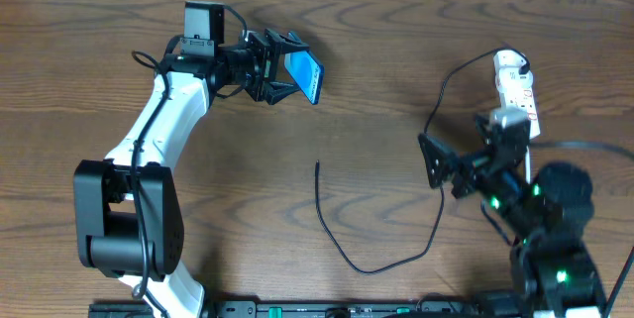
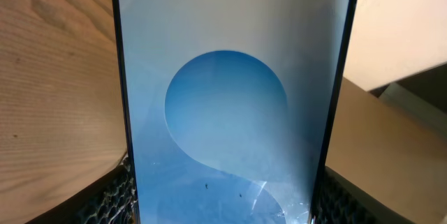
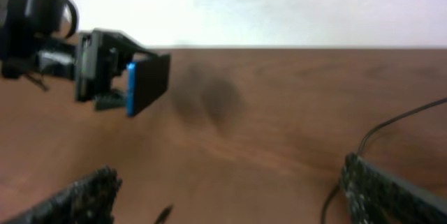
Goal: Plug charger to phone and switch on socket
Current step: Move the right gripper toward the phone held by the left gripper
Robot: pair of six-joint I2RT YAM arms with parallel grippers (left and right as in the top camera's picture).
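Observation:
My left gripper (image 1: 288, 64) is shut on the phone (image 1: 310, 77) and holds it lifted off the table at the back left, blue screen tilted up. In the left wrist view the phone (image 2: 234, 112) fills the frame between both fingers (image 2: 110, 197). The charger (image 1: 342, 252), a thin black cable, runs from the socket (image 1: 517, 84) at the back right, loops toward the front and ends in a plug tip (image 1: 317, 166) at mid-table. My right gripper (image 1: 444, 173) hovers open and empty near the socket, facing left. Its view shows the phone (image 3: 147, 83) far off and the plug tip (image 3: 165, 213) low between the fingers.
Brown wooden table (image 1: 376, 51) with a pale wall behind it. The right arm's base (image 1: 555, 259) sits at the front right and the left arm's base (image 1: 124, 224) at the front left. A black bar (image 1: 297, 309) lies along the front edge.

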